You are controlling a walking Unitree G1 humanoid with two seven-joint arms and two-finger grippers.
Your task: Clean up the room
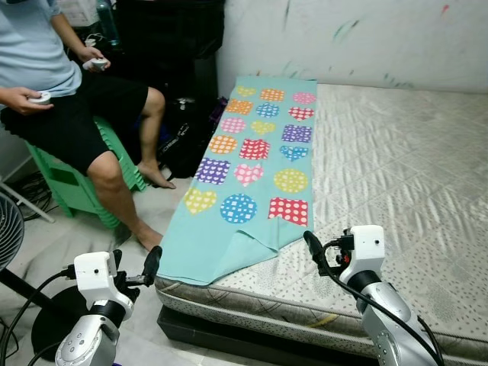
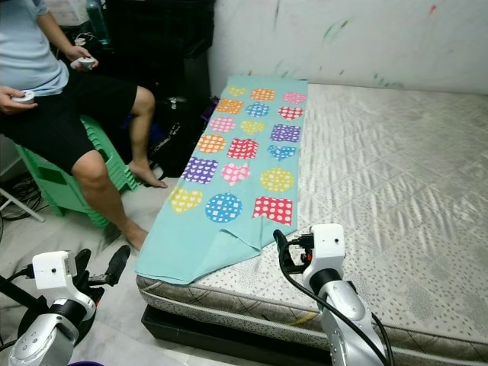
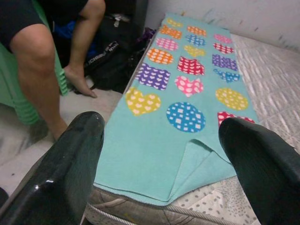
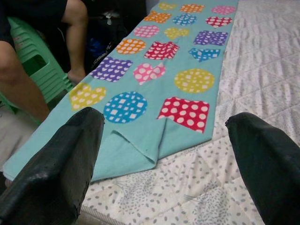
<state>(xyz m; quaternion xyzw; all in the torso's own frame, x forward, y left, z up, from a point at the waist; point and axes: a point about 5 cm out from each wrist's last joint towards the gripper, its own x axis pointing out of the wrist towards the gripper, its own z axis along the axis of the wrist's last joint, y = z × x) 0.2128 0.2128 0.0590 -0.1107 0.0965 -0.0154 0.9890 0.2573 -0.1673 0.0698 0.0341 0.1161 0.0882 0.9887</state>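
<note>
A teal blanket (image 1: 252,168) printed with colourful dotted hearts, circles and squares lies lengthwise along the left side of a bare mattress (image 1: 396,168). Its near corner (image 4: 140,140) is folded over on itself, and its near edge hangs slightly over the mattress side. My left gripper (image 1: 136,267) is raised beside the mattress's near left corner, open, with nothing between its fingers (image 3: 70,173). My right gripper (image 1: 316,255) hovers over the mattress just right of the folded corner, also open and holding nothing.
A person (image 1: 69,99) sits on a green plastic stool (image 1: 69,183) at the left, bare feet on the floor near the bed, holding controllers. A black bag (image 1: 183,137) lies between them and the mattress. A fan (image 1: 8,229) stands at the far left.
</note>
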